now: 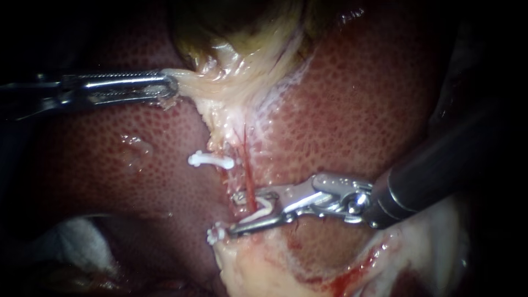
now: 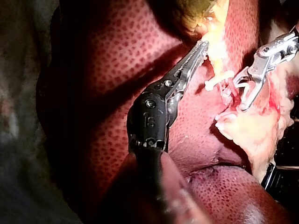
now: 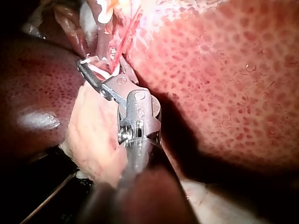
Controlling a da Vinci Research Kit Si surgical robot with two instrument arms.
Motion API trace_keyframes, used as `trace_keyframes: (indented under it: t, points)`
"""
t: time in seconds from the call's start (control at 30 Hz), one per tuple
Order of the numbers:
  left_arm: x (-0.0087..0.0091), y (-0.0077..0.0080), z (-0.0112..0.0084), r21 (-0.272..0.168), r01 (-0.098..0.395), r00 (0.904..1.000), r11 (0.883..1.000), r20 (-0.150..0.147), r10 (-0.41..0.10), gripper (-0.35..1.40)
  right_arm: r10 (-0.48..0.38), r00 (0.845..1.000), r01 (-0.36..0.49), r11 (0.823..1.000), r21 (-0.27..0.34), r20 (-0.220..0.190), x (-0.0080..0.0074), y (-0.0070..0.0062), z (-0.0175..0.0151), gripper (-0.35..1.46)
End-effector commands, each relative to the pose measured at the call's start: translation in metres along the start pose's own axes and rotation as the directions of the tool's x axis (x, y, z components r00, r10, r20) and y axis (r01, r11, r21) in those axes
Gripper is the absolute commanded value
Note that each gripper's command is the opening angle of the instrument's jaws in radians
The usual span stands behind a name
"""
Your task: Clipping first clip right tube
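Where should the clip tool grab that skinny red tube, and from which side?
Take the thin red tube on its bare lower stretch, crosswise from the right, where the right instrument holds a white clip in its jaws. With the left instrument gripping pale yellow tissue, it lies straight, easy to straddle.

Two instruments, three white clips, one liver, one gallbladder.

Noted speckled red liver filling most of the endoscope view, yellowish gallbladder at top centre, pale fatty tissue along bottom, white cloth dim at lower left.
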Motion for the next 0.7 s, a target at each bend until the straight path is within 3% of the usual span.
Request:
trace_keyframes:
  t: [0.03, 0.43, 0.5, 0.6, 0.7]
  points:
    - [0.0, 0.0, 0.0, 0.0, 0.0, 1.0, 1.0, 0.0, 0.0, -0.35, -0.001, 1.0, 0.001, 1.0, 0.0, 0.001, 0.0, 0.0, 0.0, 0.47]
    - [0.0, 0.0, 0.0001, 0.001, 0.0, 1.0, 1.0, 0.0, 0.0, -0.35, 0.069, 0.998, -0.069, 0.998, 0.004, 0.0, -0.0002, -0.0001, -0.0003, 0.35]
    - [-0.0001, 0.0, 0.0001, 0.001, 0.0, 1.0, 1.0, 0.0, 0.0, -0.35, 0.092, 0.996, -0.092, 0.996, 0.005, -0.003, -0.0003, -0.0001, -0.0004, 0.24]
    - [-0.0001, 0.0, 0.0001, 0.001, 0.0, 1.0, 1.0, 0.0, 0.0, -0.35, 0.15, 0.989, -0.15, 0.989, 0.005, -0.005, -0.0004, -0.0001, -0.0006, -0.06]
    - [-0.0001, 0.0, 0.0001, 0.001, 0.0, 1.0, 1.0, 0.0, 0.0, -0.35, 0.168, 0.986, -0.168, 0.986, 0.005, -0.005, -0.0004, -0.0001, -0.0007, -0.23]
